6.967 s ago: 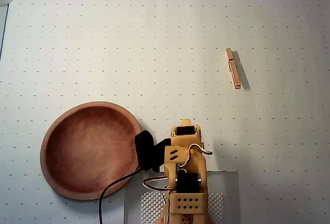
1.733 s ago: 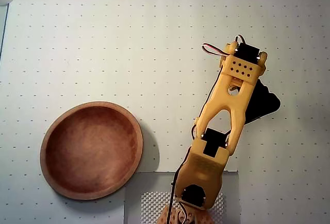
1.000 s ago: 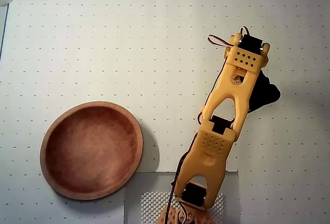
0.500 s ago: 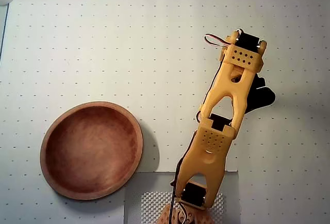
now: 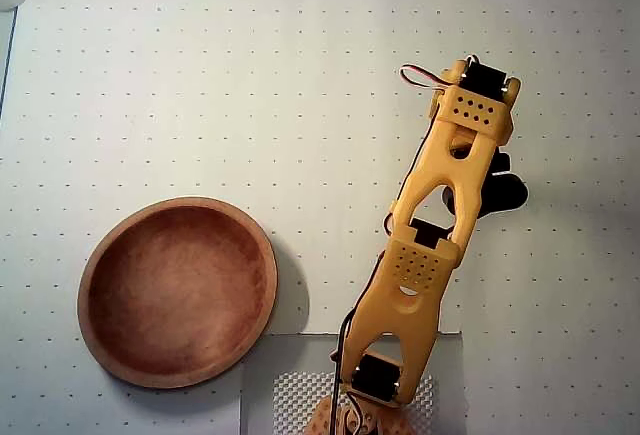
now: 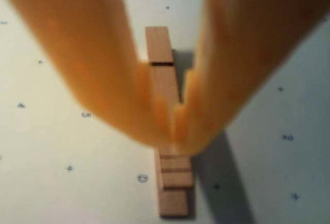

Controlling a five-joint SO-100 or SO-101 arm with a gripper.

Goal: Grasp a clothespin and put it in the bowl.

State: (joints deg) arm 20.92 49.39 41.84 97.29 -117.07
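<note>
1. Progress check: you're at the grab stage, not past it. In the wrist view the clothespin (image 6: 167, 131) lies flat on the dotted mat (image 6: 62, 147), running straight up and down the picture, and the gripper (image 6: 172, 118) is right down over its middle.

2. Fingers: the two orange fingers (image 6: 103, 69) are shut on each other above the middle of the pin, not around it. The view is blurry, but the tips look closed in against each other, so I wouldn't call it pinched. There's no hold on the pin yet.

3. The pin isn't off the mat as far as I can see. Its shadow sits tight along its right side, which reads to me as lying down, not lifted.

4. From the overhead view you can't see the clothespin at all, because the arm (image 5: 430, 245) stretches out to the upper right of the picture and covers it. So go by the wrist cam for the grasp.

5. The wooden bowl (image 5: 100, 245) sits at the lower left of the overhead view, well apart from the gripper, and it's empty.

6. What's left, as I read it: open the fingers, grip the pin, lift, swing the arm across to the bowl and let go over it. Basically the whole carry and drop are yet to do.

7. One thing to watch: the pin is slim and you'd be holding it near the spring, so a loose pinch could let it twist when you lift.
</note>
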